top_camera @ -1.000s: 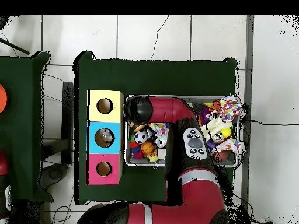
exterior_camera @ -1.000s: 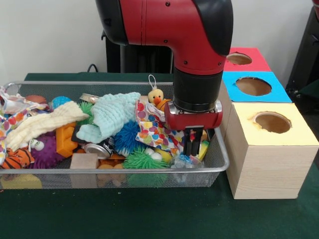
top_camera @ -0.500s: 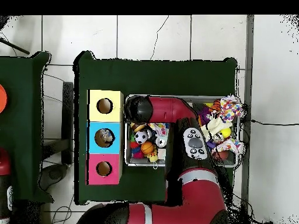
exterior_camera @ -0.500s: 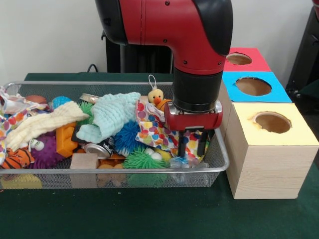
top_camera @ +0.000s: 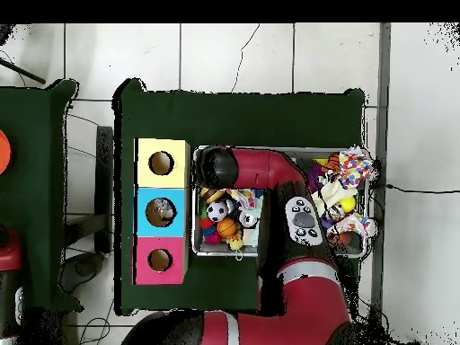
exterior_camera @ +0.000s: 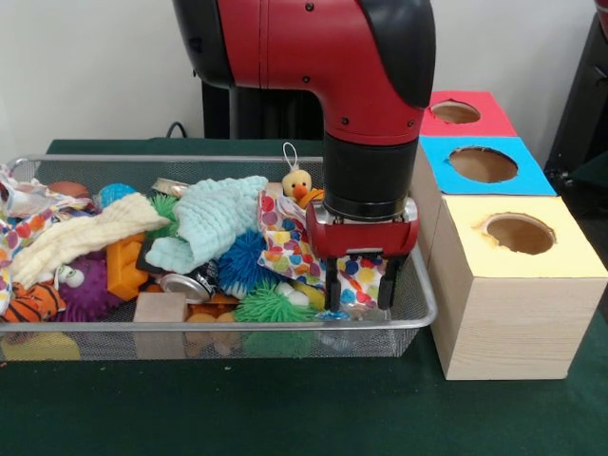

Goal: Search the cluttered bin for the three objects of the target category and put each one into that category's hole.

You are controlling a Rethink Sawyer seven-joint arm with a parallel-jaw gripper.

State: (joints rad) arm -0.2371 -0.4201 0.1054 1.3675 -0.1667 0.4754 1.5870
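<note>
Since a second ago the end effector has been spread from closed to open and is set astride the polka-dot cloth at the wire bin's end nearest the yellow box, nothing gripped yet, so a grasp seems imminent.

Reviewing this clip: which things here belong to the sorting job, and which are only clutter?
Job: gripper, open, fingers either side of the spotted cloth; wire bin; yellow box, blue box and red box, each with a hole. The target category cannot be told.

Clutter, as far as shown: toy duck, mint cloth, wooden block, can, green spiky ball.
</note>
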